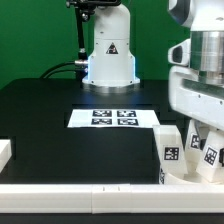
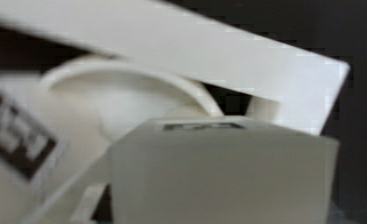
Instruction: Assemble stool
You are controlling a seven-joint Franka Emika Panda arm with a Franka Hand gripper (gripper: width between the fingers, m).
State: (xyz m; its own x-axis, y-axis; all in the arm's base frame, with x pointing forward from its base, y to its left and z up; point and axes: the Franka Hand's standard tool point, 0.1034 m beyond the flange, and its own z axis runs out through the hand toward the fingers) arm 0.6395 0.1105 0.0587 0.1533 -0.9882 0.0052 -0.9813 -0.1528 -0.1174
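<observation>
My gripper (image 1: 198, 133) is low at the exterior view's right, among the white stool parts. A stubby white leg (image 2: 219, 172) fills the space between the jaws in the wrist view, and the gripper looks shut on it; the fingertips themselves are hidden. Just beyond it lies the round rimmed seat disc (image 2: 123, 92), which shows under the gripper in the exterior view (image 1: 190, 168). Another tagged leg (image 1: 170, 150) stands beside the gripper, and a further tagged part (image 1: 211, 155) shows at the right edge.
The marker board (image 1: 113, 117) lies mid-table before the robot base (image 1: 108, 55). A white wall bar (image 2: 215, 50) runs close in front of the seat disc. A white rail (image 1: 80, 188) edges the table front. A white block (image 1: 5, 154) sits at the left edge.
</observation>
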